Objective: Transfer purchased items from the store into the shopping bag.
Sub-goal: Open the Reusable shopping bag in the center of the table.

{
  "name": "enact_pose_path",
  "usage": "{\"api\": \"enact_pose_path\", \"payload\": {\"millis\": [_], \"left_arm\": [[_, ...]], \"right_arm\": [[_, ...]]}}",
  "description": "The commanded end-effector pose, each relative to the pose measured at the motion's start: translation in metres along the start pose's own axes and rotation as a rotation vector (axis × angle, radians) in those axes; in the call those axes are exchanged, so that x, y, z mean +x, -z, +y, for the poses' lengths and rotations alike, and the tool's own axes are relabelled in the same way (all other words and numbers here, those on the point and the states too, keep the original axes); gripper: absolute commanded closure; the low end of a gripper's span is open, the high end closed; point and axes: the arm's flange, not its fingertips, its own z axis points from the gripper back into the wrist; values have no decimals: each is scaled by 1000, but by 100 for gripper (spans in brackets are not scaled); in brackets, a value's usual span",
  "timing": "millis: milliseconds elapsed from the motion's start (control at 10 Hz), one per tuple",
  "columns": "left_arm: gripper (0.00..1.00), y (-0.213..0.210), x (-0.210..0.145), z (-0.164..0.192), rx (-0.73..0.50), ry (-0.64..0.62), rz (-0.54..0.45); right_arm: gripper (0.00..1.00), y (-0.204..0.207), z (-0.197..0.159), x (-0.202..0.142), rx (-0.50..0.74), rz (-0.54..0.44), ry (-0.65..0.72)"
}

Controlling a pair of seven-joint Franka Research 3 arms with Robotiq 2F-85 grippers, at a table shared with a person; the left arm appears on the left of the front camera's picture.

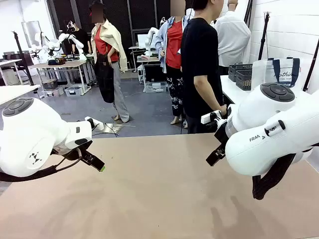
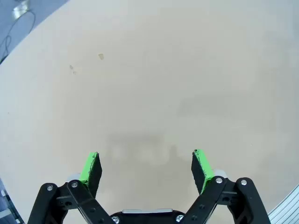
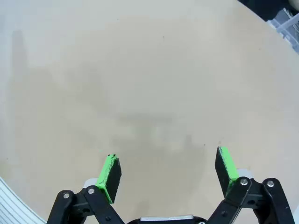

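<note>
While both hang above the tan counter (image 1: 159, 199), the left claw (image 2: 147, 163) and the right claw (image 3: 168, 168) stand spread wide, green pads (image 2: 91, 165) well apart, plain surface beneath each.

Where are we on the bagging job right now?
Done: nothing that I can see. In hand: nothing; the left pincer and right pincer both hang open over the tan table. Left: everything. A dark mesh basket and a white bag with blue handles stand on the far table at right, not yet brought over.
</note>
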Motion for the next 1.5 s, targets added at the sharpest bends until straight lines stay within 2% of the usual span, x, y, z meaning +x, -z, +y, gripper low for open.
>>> {"api": "enact_pose_path", "payload": {"millis": [0,1400], "left_arm": [[0,0,0,0,0,0,0],[0,0,0,0,0,0,0]], "right_arm": [[0,0,0,0,0,0,0],[0,0,0,0,0,0,0]]}}
